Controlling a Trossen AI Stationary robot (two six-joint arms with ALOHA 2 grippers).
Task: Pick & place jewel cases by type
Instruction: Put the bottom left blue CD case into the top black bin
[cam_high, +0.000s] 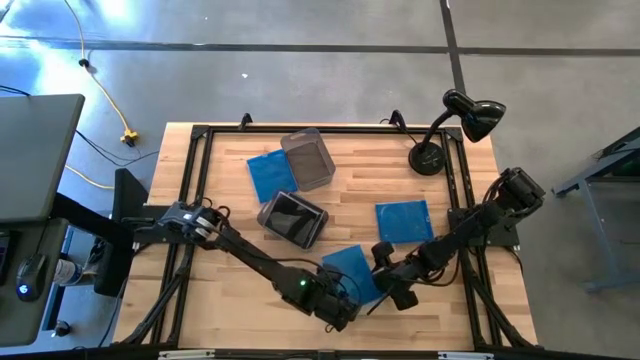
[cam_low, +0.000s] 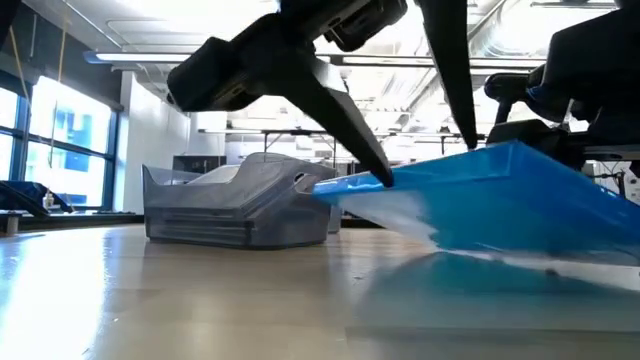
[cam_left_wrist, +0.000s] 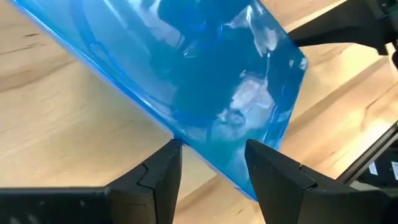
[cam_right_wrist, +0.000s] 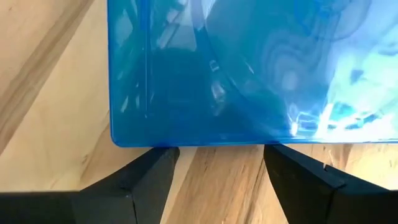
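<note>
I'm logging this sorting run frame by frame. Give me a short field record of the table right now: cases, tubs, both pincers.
Held case: translucent blue plastic jewel case, near table edge, tilted, one edge lifted off the wood.
Left pincer: at that case's edge, fingers open either side of it.
Right pincer: at the same case's opposite side, open.
Other blue cases: one flat at right of centre; one at the far side, beside a tub.
Tubs: two smoky-grey translucent tubs, one far, one central with a dark item inside.
Other: black desk lamp, far right corner.
</note>
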